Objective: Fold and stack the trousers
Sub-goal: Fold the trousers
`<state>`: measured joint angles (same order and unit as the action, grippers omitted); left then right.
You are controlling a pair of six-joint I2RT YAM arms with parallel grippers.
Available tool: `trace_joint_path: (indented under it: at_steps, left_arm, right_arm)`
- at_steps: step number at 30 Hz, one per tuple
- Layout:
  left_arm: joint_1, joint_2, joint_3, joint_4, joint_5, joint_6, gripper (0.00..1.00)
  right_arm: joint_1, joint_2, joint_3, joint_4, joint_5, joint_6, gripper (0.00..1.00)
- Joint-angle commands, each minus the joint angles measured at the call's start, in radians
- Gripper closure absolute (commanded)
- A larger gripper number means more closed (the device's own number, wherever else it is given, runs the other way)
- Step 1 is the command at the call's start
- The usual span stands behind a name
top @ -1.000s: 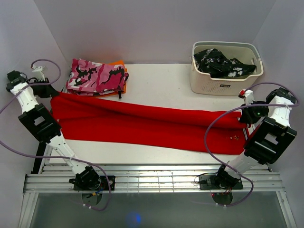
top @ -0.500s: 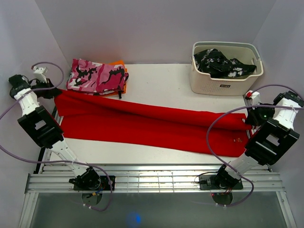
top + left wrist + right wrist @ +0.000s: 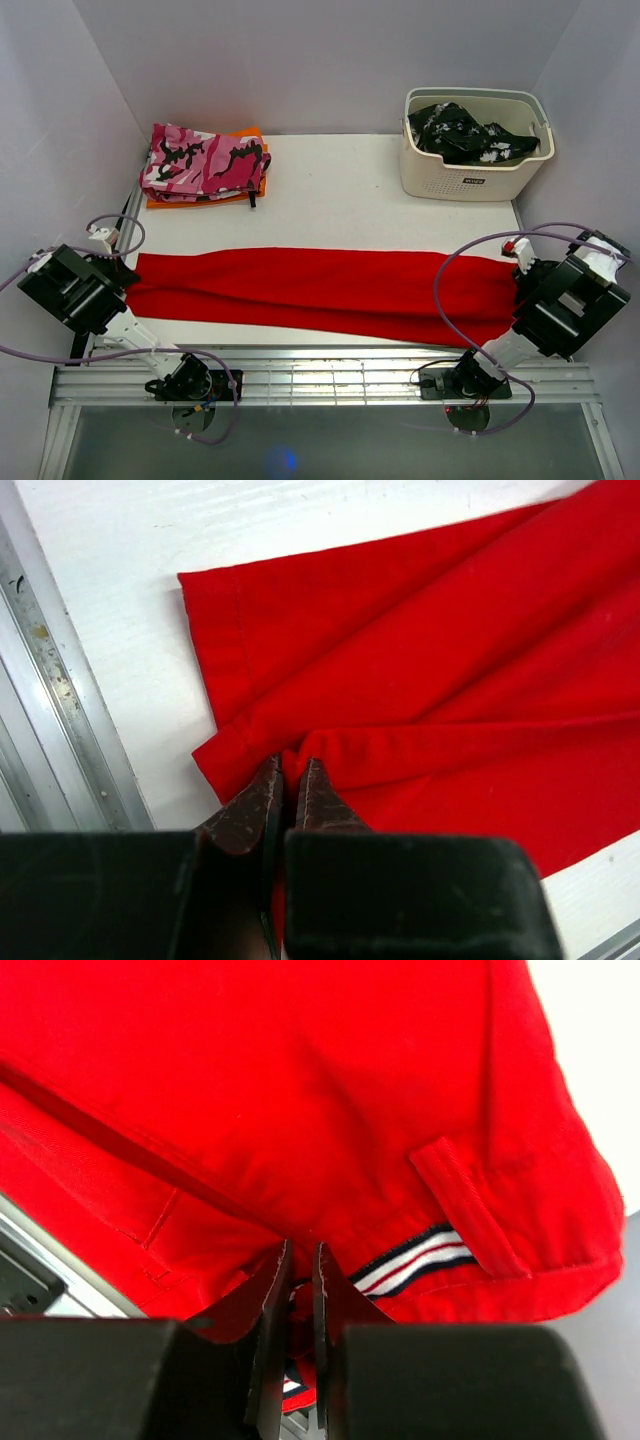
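Observation:
The red trousers (image 3: 320,290) lie in a long narrow band across the near part of the white table (image 3: 330,190). My left gripper (image 3: 122,272) is shut on their left end, by the leg hem; in the left wrist view my left gripper (image 3: 289,765) pinches a fold of the red trousers (image 3: 430,650). My right gripper (image 3: 518,268) is shut on their right end. In the right wrist view my right gripper (image 3: 299,1251) pinches the waist of the red trousers (image 3: 300,1090), next to a white striped band (image 3: 410,1265).
A pink camouflage garment (image 3: 203,160) lies folded on something orange at the back left. A beige basket (image 3: 475,150) holding a black-and-white garment (image 3: 462,132) stands at the back right. A metal rail (image 3: 320,375) runs along the near edge.
Both grippers have pulled the trousers toward the near edge. The cloth has gone from a wide slanted spread to a narrower, straighter band.

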<state>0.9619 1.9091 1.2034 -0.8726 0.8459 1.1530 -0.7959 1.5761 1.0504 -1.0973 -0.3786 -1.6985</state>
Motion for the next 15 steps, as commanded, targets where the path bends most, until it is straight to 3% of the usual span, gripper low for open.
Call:
trace_joint_path:
  at_steps: [1, 5, 6, 7, 8, 9, 10, 11, 13, 14, 15]
  left_arm:
    - [0.023, -0.054, -0.014, -0.057, -0.015, 0.21, 1.0]
    - [0.043, -0.11, 0.021, -0.224, 0.03, 0.361, 0.76]
    - [0.043, -0.126, 0.024, -0.261, 0.031, 0.422, 0.71]
    - [0.046, -0.171, 0.025, -0.32, 0.033, 0.45, 0.55]
    - [0.046, -0.195, 0.025, -0.345, 0.033, 0.473, 0.52]
    - [0.052, -0.221, 0.025, -0.364, 0.036, 0.499, 0.48]
    - [0.054, -0.269, 0.027, -0.391, 0.044, 0.504, 0.35]
    - [0.06, -0.291, 0.028, -0.399, 0.045, 0.498, 0.31]
    - [0.063, -0.327, 0.059, -0.417, 0.053, 0.418, 0.3]
    - [0.063, -0.331, 0.076, -0.419, 0.062, 0.371, 0.17]
    - [0.064, -0.328, 0.118, -0.419, 0.067, 0.319, 0.11]
  right_arm:
    - [-0.011, -0.045, -0.024, 0.053, 0.09, -0.091, 0.92]
    - [-0.014, -0.067, -0.043, 0.057, 0.09, -0.109, 0.91]
    - [-0.014, -0.07, -0.041, 0.057, 0.089, -0.105, 0.86]
    - [-0.014, -0.076, -0.035, 0.057, 0.09, -0.104, 0.79]
    - [-0.014, -0.08, -0.03, 0.054, 0.087, -0.102, 0.62]
    - [-0.019, -0.083, -0.024, 0.051, 0.083, -0.101, 0.51]
    - [-0.02, -0.09, -0.003, 0.05, 0.067, -0.098, 0.4]
    - [-0.023, -0.091, 0.014, 0.042, 0.057, -0.095, 0.19]
    - [-0.023, -0.087, 0.063, -0.015, 0.027, -0.087, 0.03]
    - [-0.023, -0.087, 0.126, -0.044, -0.021, -0.081, 0.02]
    - [-0.02, -0.085, 0.157, -0.102, -0.049, -0.073, 0.0]
